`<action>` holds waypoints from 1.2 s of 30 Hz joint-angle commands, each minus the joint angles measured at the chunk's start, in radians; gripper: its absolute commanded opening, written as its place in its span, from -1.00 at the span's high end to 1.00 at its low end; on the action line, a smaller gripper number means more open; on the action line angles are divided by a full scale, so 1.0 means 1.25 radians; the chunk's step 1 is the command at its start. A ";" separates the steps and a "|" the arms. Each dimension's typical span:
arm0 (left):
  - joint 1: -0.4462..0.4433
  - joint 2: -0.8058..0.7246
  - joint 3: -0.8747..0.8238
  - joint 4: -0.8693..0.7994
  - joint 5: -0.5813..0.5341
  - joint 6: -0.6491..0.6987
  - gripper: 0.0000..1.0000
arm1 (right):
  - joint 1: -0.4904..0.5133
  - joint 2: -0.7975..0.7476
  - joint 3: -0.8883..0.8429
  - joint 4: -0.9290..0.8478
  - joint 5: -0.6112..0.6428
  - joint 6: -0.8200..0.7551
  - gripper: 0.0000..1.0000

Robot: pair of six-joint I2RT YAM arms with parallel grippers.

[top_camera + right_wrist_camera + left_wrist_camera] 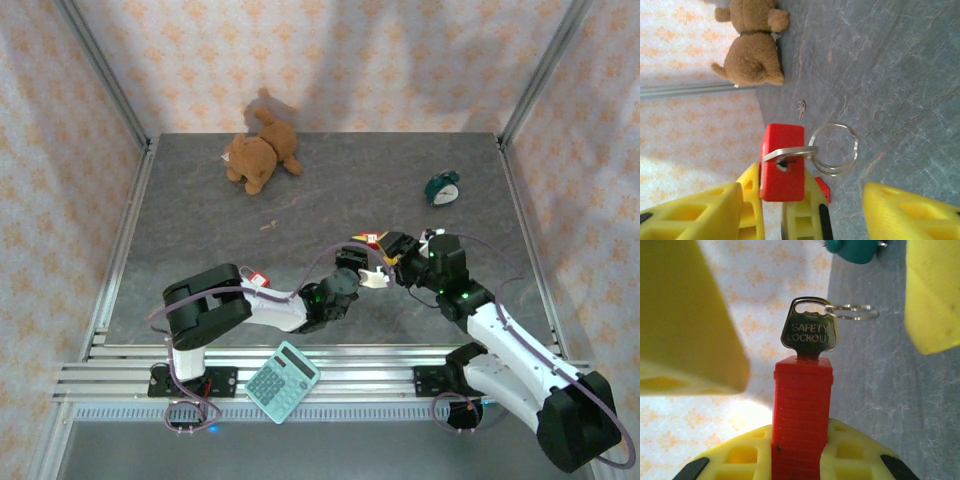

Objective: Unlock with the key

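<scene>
My right tool [802, 192] hangs spread, fingers flanking the silver key [808, 332] seated in the red plastic padlock [802, 400], which my left tool [800, 456] pinches. The key's shaft points straight at my right tool, with its narrow head edges towards the fingers.

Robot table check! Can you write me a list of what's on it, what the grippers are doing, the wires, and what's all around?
Surface: grey stone-look table.
Job's things: red padlock with the key pushed into it.
Clutter: teddy bear, teal clock, calculator, small key-like metal piece.
Grippers: left gripper shut on the padlock; right gripper has its jaws open, either side of the key.
Cables: purple cables run along both arms.
Surroundings: patterned cloth walls, metal frame posts.
</scene>
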 commanded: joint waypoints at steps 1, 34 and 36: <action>-0.015 0.026 0.006 0.156 -0.035 0.071 0.77 | 0.007 0.003 -0.002 0.049 0.005 0.014 -0.17; -0.031 -0.052 -0.092 0.084 0.076 -0.092 0.80 | 0.009 0.004 -0.004 0.139 -0.118 -0.069 -0.21; -0.032 -0.065 -0.110 0.093 0.093 -0.095 0.80 | 0.004 0.006 -0.005 0.144 -0.141 -0.067 -0.20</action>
